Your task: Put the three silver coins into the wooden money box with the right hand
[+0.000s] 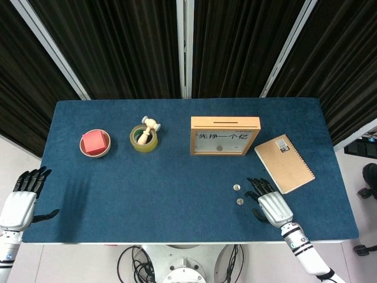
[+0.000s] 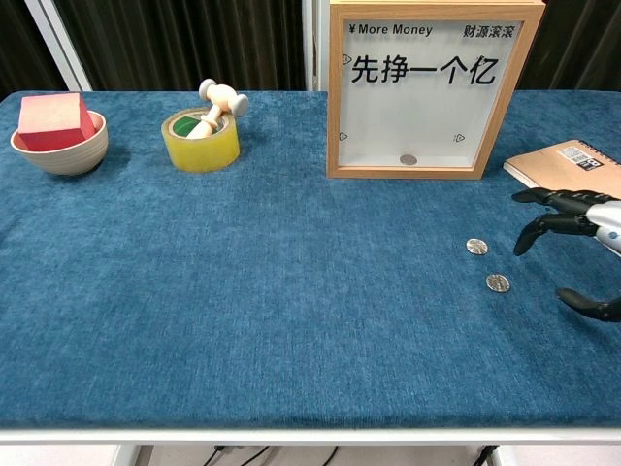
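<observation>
The right hand (image 1: 268, 203) is held low over the blue felt-covered table (image 1: 177, 183) near its front edge, palm down, its black fingers (image 2: 543, 218) spread apart and nothing held. Two small round silver coins (image 1: 236, 188) (image 1: 240, 201) lie on the felt just beside those fingertips, on the side toward the table's middle, untouched; they are close together but apart. A third silver coin (image 2: 408, 159) is seen behind the clear front of the square wooden money box (image 1: 224, 135), at its bottom. The box stands upright behind the loose coins, its slot in the top edge. A tan spiral-bound notebook (image 1: 284, 163) lies just behind the right hand, toward the right edge. The left hand (image 1: 22, 197) is held off the table's left front corner, fingers spread, empty. Open felt stretches between the coins and the box, and across the whole front left of the table.
</observation>
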`<state>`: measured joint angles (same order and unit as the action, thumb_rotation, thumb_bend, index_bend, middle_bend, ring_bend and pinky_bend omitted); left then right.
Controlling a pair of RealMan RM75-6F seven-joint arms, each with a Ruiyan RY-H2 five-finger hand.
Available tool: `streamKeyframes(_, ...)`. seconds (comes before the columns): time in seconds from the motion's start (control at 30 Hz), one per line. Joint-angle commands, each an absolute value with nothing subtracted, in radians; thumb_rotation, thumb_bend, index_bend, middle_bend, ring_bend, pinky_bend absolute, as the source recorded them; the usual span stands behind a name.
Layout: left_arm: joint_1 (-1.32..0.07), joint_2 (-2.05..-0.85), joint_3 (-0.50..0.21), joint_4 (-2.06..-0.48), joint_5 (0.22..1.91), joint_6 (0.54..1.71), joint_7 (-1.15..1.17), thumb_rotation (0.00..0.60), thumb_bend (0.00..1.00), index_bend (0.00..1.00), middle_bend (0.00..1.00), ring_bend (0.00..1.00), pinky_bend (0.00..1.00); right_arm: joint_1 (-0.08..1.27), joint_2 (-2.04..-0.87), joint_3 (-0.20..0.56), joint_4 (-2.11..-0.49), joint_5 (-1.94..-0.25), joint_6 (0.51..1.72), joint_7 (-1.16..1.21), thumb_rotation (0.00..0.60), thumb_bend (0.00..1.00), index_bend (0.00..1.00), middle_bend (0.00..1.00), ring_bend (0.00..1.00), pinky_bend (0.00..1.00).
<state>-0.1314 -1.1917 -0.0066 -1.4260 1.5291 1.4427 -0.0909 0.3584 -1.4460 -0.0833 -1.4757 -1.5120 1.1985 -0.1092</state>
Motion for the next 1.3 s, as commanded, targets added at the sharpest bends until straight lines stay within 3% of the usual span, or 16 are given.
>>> streamKeyframes(0.03,-0.131,-1.194,-0.007,-1.421,1.529,1.442,-0.097,0.553,0.03,0.01,0.0,0.0,0.0,0.36,-1.46,-0.076,-1.468,-1.509,1.19,-0.115,0.6,0.34,0.32,0.0,0.0,0.0)
streamKeyframes(0.83,-0.132,-1.195,-0.006,-1.413,1.535,1.44,-0.104,0.555,0.03,0.01,0.0,0.0,0.0,0.336,-1.544,-0.058,-1.388,-1.51,1.177,-0.074,0.6,0.35,0.34,0.0,0.0,0.0)
streamKeyframes(0.97,-0.134,-1.194,-0.007,-1.417,1.534,1.437,-0.1,0.596,0.03,0.01,0.0,0.0,0.0,0.337,-1.546,-0.055,-1.391,-1.513,1.173,-0.086,0.6,0.36,0.34,0.0,0.0,0.0)
streamKeyframes(1.3,-0.134,-1.192,-0.009,-1.417,1.533,1.438,-0.102,0.595,0.03,0.01,0.0,0.0,0.0,0.338,-1.564,-0.047,-1.377,-1.509,1.163,-0.1,0.6,0.38,0.35,0.0,0.0,0.0)
